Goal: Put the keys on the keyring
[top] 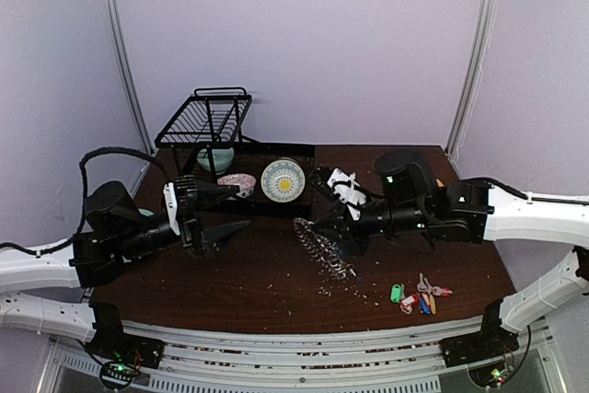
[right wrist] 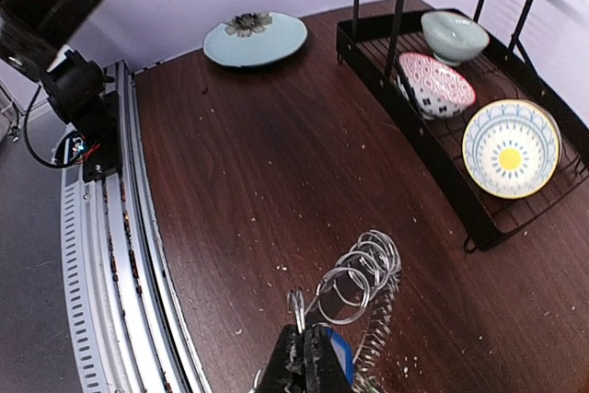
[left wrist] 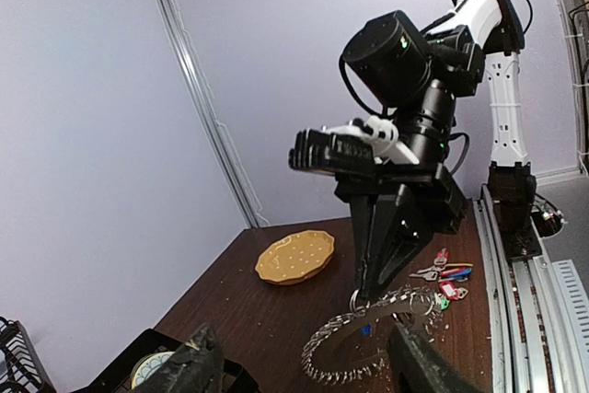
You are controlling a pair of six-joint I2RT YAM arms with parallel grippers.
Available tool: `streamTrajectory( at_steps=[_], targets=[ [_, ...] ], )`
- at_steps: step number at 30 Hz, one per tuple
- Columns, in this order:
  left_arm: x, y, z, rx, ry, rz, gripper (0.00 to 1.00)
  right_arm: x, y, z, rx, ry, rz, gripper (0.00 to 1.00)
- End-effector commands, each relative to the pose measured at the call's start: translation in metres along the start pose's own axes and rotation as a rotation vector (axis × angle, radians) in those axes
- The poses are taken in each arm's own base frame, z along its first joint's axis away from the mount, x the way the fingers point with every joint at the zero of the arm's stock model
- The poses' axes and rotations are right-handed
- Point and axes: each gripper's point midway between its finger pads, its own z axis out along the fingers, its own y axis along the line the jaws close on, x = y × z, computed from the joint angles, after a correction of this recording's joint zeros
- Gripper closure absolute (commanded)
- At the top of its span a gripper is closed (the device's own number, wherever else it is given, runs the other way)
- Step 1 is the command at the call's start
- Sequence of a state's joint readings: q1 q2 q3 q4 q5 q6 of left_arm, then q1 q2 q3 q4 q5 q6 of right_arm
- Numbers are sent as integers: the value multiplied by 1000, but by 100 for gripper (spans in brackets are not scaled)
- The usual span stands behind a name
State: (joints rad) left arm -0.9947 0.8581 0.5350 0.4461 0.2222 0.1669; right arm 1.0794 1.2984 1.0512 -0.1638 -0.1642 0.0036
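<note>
the left gripper [top: 224, 213] hangs open and empty left of the keyring [top: 322, 248], which the right gripper [right wrist: 308, 356] pinches shut at its rim, while the keys [top: 423, 284] lie on the table [top: 267, 273] further right, toward the near edge, nearer the right arm.

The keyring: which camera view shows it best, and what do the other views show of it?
Left wrist: the keyring shows nearly whole, hole and ringed rim. Top external shows a tilted glittering strip; right wrist only some silver rings and a blue tag.
</note>
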Motion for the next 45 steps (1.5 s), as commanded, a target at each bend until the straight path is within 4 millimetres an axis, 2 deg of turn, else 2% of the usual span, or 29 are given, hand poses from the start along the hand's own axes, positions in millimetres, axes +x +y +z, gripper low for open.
streamTrajectory(
  at_steps=[1,3,7,9,12,15,17,18,22,27,32,35,37,45],
  targets=[
    [-22,13,-2,-51,-55,33,36,-7,6,18,-57,-29,68,100],
    [-24,15,-3,-65,-57,37,36,-19,18,33,-133,-58,62,100],
    [-23,22,-6,-106,-45,58,34,-45,36,49,-254,-154,78,100],
    [-21,26,-7,-131,-34,67,33,-48,40,56,-286,-176,90,100],
    [-19,28,-7,-143,-24,72,33,-44,34,63,-260,-192,139,100],
    [-18,27,-6,-137,-20,72,32,-26,21,70,-228,-189,214,100],
    [-16,26,-4,-133,-12,70,32,-2,12,79,-199,-148,259,100],
    [-15,26,-4,-131,-9,70,32,17,8,85,-183,-109,281,100],
    [-14,26,-4,-129,-6,71,32,64,2,96,-160,-8,353,100],
    [-14,25,-4,-126,-5,73,32,90,-11,81,-88,34,396,100],
    [-14,25,-3,-122,-6,73,32,122,-14,68,-35,118,434,100],
    [-14,23,-3,-112,-7,70,32,122,-18,70,-16,123,424,100],
    [-13,23,-2,-110,-5,69,32,110,-21,79,-8,123,398,100],
    [-12,23,-2,-116,1,70,32,120,-36,132,50,248,356,100]
  ],
)
